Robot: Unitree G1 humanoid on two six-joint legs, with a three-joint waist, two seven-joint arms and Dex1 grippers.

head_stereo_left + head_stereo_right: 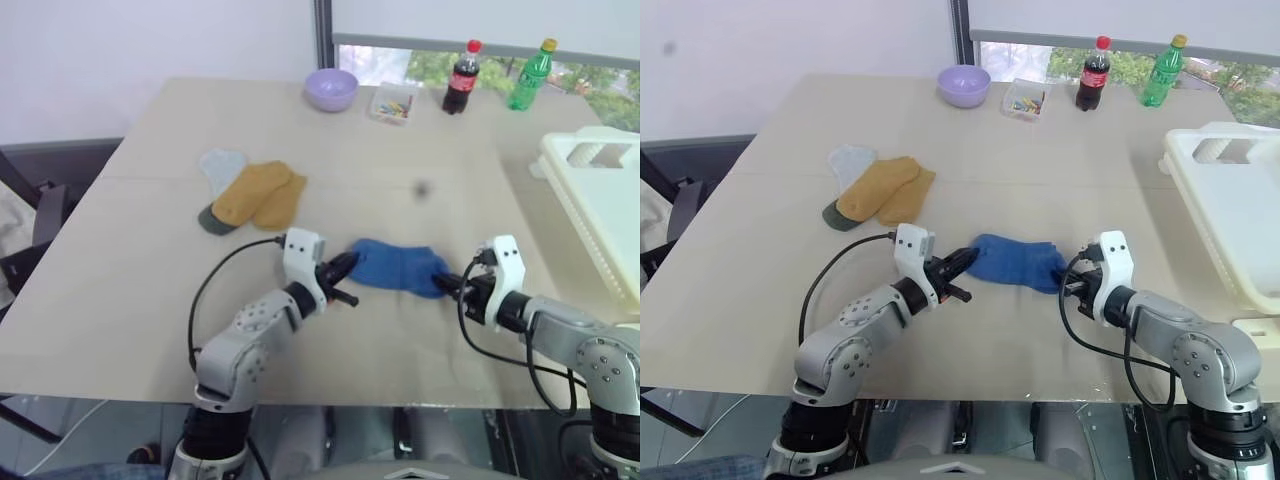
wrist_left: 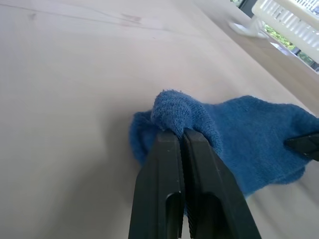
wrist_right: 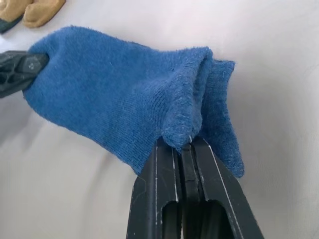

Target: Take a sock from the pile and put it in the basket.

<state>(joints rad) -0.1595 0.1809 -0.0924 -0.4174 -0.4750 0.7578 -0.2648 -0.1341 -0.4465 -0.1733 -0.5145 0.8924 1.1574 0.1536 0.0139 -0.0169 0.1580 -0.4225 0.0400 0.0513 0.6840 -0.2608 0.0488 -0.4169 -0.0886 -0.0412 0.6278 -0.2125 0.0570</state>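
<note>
My left end effector (image 2: 182,137) and right end effector (image 3: 182,147) each pinch an end of the blue sock (image 1: 398,266) on the beige counter (image 1: 130,290). Beyond lies the pile (image 1: 250,193); the basket (image 1: 600,195) stands right; window behind.

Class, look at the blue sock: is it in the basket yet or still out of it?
Out. The blue sock lies on the table, pinched at its ends by both grippers, apart from the basket.

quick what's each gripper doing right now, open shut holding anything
Left gripper: shut on one end of the blue sock.
Right gripper: shut on the sock's other end.
</note>
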